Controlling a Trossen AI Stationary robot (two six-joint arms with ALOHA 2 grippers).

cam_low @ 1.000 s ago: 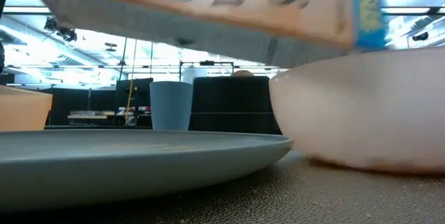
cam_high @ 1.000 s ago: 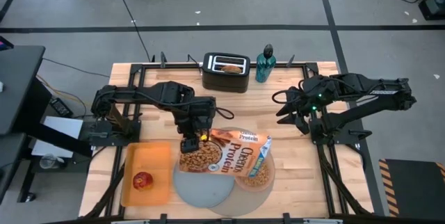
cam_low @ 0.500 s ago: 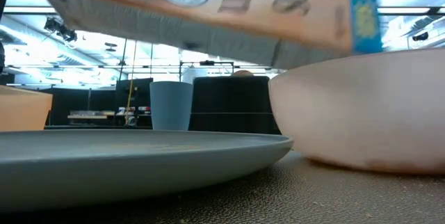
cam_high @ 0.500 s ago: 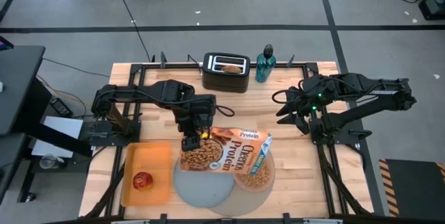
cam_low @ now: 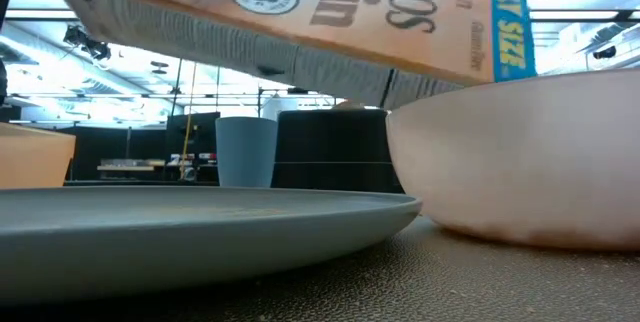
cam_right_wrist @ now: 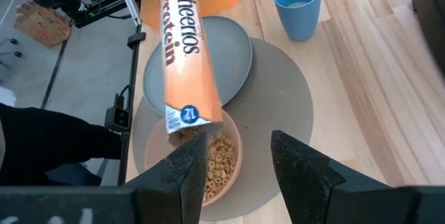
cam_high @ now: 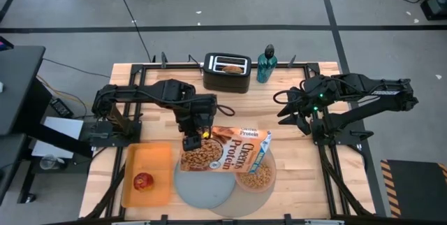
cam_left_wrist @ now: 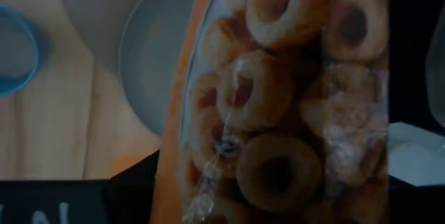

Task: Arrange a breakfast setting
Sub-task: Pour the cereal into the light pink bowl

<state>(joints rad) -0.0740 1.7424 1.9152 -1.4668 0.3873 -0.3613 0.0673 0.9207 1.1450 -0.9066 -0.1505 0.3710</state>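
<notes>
My left gripper (cam_high: 193, 140) is shut on an orange cereal box (cam_high: 225, 152), which lies tilted with its open end over the pink bowl (cam_high: 272, 180). Brown cereal (cam_right_wrist: 220, 157) lies in the bowl. The bowl and the blue-grey plate (cam_high: 202, 190) stand on the round grey mat (cam_right_wrist: 278, 92). The red apple (cam_high: 143, 181) lies on the orange tray (cam_high: 157, 162). The round toast (cam_high: 228, 67) sticks into the black toaster (cam_high: 227, 77). My right gripper (cam_high: 290, 114) is open and empty, right of the mat. The spoon is out of view. My left gripper holds the cereal box by its closed end (cam_high: 187, 156), pinched between the two fingers, which come from above. The box is lifted clear and slants, its open end (cam_high: 264, 145) lower, over the bowl. The left wrist view shows the box's printed face (cam_left_wrist: 278, 113) close up.
A blue cup (cam_right_wrist: 299, 1) stands on the wood beyond the mat, toward the far side. A green bottle (cam_high: 265, 64) stands right of the toaster at the far edge. The tray lies at the near left.
The cereal box and my left gripper have barely moved, though a little more of the bowl and its cereal shows. The box has turned about its length, so its printed face shows more in the low view.
</notes>
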